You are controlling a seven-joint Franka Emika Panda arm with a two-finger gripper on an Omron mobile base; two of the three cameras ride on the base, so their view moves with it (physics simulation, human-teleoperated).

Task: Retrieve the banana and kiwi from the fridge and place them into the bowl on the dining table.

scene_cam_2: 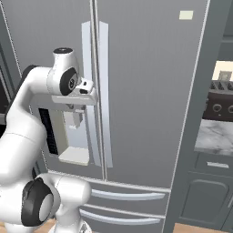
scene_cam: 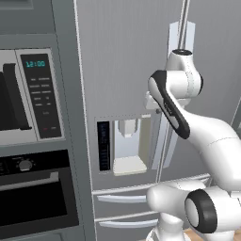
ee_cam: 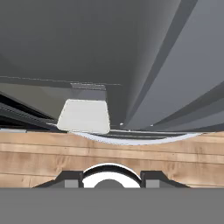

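Item: fridge (scene_cam: 127, 70), centre of both base views, both doors shut; the banana and kiwi are presumably inside, unseen.
Item: water dispenser (scene_cam: 126, 146), lower middle of the left door.
Item: door handles (scene_cam_2: 104, 91), two pale vertical bars at the door seam.
Item: gripper (scene_cam_2: 88, 91), in front of the left door, open and clear of the handle.
Item: oven and microwave column (scene_cam: 33, 141), left of frame.
Step judged: opening the fridge. Next move calls for a firm hold on the handle and an outward pull.

Home kitchen: steel fridge (scene_cam: 127, 84), microwave (scene_cam: 28, 96), wall oven (scene_cam: 35, 193), wooden floor (ee_cam: 52, 157).
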